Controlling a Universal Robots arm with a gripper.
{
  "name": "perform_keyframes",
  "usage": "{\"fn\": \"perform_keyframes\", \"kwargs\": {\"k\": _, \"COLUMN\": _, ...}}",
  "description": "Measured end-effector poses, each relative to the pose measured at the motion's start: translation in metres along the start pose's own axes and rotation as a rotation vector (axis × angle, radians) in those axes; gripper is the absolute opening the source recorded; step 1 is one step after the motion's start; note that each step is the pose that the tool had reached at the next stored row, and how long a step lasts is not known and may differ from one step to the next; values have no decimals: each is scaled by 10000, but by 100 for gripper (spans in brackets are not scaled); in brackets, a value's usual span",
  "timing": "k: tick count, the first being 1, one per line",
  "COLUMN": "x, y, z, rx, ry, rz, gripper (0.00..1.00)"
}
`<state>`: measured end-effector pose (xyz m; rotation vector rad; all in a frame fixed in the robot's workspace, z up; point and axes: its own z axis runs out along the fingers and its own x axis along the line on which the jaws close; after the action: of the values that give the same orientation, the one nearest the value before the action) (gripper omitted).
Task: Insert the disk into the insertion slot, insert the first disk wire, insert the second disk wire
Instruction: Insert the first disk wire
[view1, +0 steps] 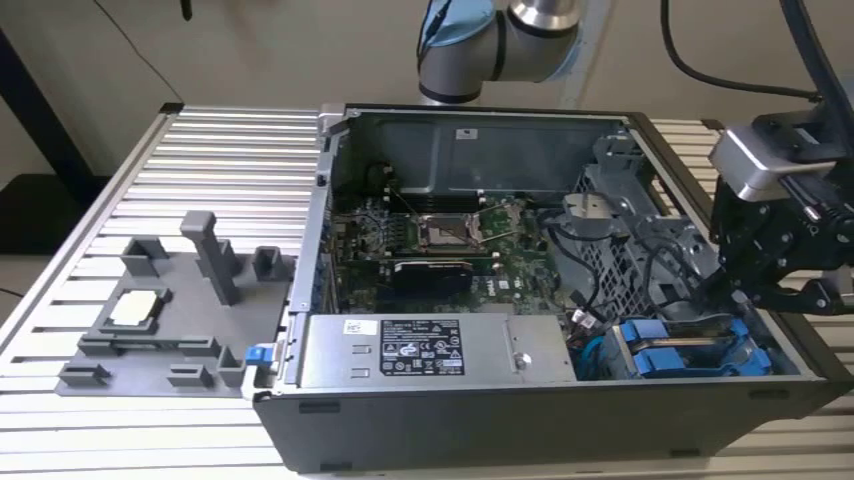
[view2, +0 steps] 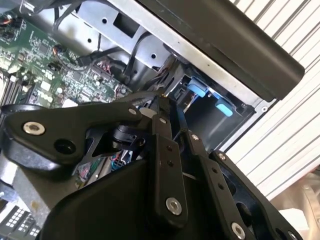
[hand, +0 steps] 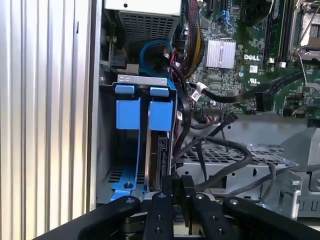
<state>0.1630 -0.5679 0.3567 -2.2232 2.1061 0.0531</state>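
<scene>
Got the disk (hand: 150, 115) standing on edge inside the insertion slot (hand: 106, 150) at the case's corner, blue handle tabs facing the open side, presumably for easy pulling. Looks fully seated. Got the gripper (hand: 177, 181) hanging just off the drive's far end, jaws drawn almost together with a black cable's plug pinched between them. Probably kept that narrow to slip between the loose black cables (hand: 220, 150) and the cage. Can't tell whether either wire is plugged in yet.
</scene>
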Motion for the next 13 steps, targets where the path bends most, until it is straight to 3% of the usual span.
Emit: {"fn": "perform_keyframes", "kwargs": {"k": 13, "x": 27, "y": 4, "z": 66, "rx": -9, "ry": 178, "rz": -7, "gripper": 19}}
